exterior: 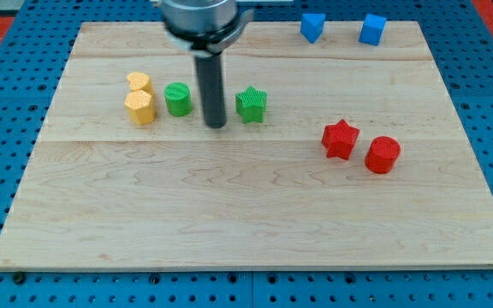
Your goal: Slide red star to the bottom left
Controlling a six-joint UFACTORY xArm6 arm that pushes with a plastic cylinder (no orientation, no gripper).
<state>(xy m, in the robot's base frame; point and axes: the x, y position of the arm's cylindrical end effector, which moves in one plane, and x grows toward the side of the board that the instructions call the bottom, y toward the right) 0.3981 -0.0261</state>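
The red star [340, 139] lies on the wooden board [229, 214] at the view's right of centre, with a red cylinder [383, 155] close to its right. My tip [216, 125] rests on the board between a green cylinder [178, 99] and a green star [252, 105], well to the left of the red star and slightly higher in the view. It touches no block.
A yellow heart [139, 83] and a yellow hexagon [140, 108] sit left of the green cylinder. Two blue blocks [312, 26] [371, 29] lie at the board's top right edge. Blue pegboard surrounds the board.
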